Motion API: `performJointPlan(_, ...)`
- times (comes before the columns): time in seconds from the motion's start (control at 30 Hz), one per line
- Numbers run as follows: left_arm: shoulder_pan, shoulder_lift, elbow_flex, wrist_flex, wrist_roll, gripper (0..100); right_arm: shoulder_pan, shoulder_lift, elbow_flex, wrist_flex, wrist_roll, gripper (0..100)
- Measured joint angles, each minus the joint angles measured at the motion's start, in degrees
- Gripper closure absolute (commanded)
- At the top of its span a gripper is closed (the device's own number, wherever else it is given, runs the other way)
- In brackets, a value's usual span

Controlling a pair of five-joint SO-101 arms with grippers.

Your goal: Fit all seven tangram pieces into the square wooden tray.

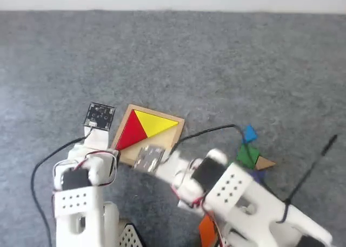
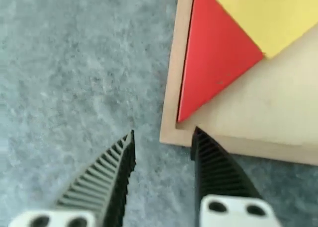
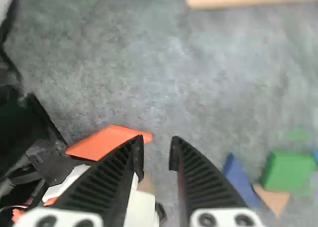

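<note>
The square wooden tray [image 1: 174, 124] lies at mid-table with a red triangle [image 1: 130, 132] and a yellow triangle [image 1: 154, 122] in it. My left gripper [image 2: 164, 136] is open at the tray's near corner [image 2: 171, 132], one finger on each side of it, next to the red triangle [image 2: 213, 53]. My right gripper [image 3: 155, 143] hovers over bare carpet, open by a narrow gap with nothing between its fingers. An orange piece [image 3: 107, 140] lies just past one finger. Green [image 3: 285, 170], dark blue [image 3: 237, 176] and tan [image 3: 271, 199] pieces lie off to the side.
A light blue piece [image 1: 250, 133] sits with the green [image 1: 248, 155] and tan [image 1: 265, 163] ones right of the tray. The orange piece [image 1: 207, 231] lies by the right arm's base. Black cables [image 1: 211, 131] cross the grey carpet.
</note>
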Motion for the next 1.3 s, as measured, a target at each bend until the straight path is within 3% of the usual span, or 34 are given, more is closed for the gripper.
performJointPlan(0.17,0.0,1.7,-1.0,-1.0,0.0,84,-0.9,0.1,9.2,-8.4,0.0,98.7)
performJointPlan(0.33,0.0,2.0,-1.0,-2.0,0.0,84,1.4,0.1,9.8,-9.5,0.0,98.9)
performJointPlan(0.43,0.0,2.0,-1.0,-2.0,-0.2,84,10.3,0.1,5.1,-6.1,-0.2,98.9)
performJointPlan(0.6,0.0,-1.1,2.7,-2.2,-0.2,89,33.5,0.1,-8.2,-0.4,-0.2,98.9)
performJointPlan(0.67,0.0,-5.5,5.7,-3.0,-0.2,90,37.9,0.0,-9.0,0.3,-0.2,98.9)
performJointPlan(0.83,0.0,-21.7,9.7,1.5,-0.2,79,38.0,0.0,-8.3,-1.7,-6.3,98.7)
performJointPlan(1.0,0.0,-38.0,16.0,9.9,-0.2,80,39.9,0.0,-6.7,-8.0,-14.2,98.7)
performJointPlan(1.3,-0.4,-38.6,17.2,6.4,-0.2,80,46.7,-5.7,-0.7,-18.3,-19.7,98.7)
